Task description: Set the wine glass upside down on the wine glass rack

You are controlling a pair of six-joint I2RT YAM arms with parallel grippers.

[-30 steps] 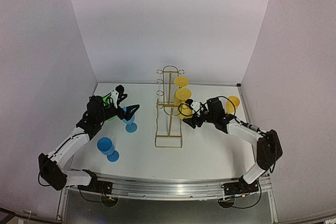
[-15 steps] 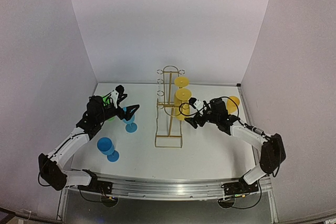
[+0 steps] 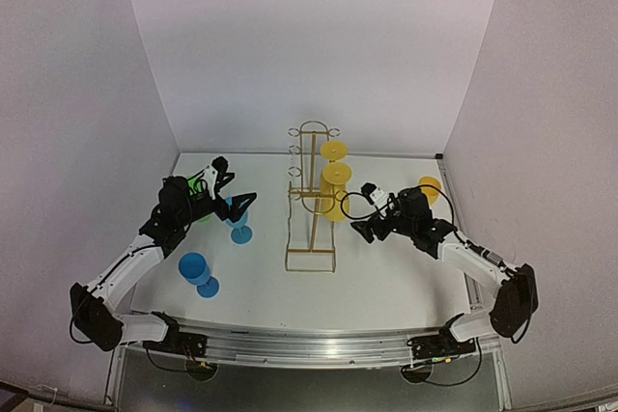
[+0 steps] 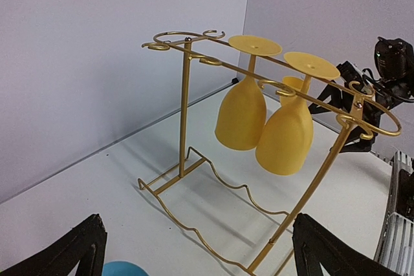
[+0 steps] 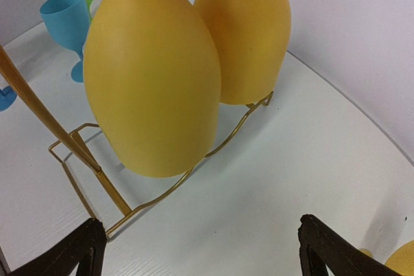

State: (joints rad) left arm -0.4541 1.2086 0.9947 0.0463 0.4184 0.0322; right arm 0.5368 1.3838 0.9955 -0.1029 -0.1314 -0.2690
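We see 2 yellow wine glasses [image 4: 242, 111] hanging upside down on the wine glass rack [image 3: 311, 202], mid table. R gripper [image 5: 200, 250] wide open, empty, just beside them. L gripper [image 4: 194, 250] also wide open, near blue glass [image 3: 238, 211].

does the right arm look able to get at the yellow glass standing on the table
Probably yes: the yellow glass stands beside that arm, behind the open right gripper, clear of the rack.
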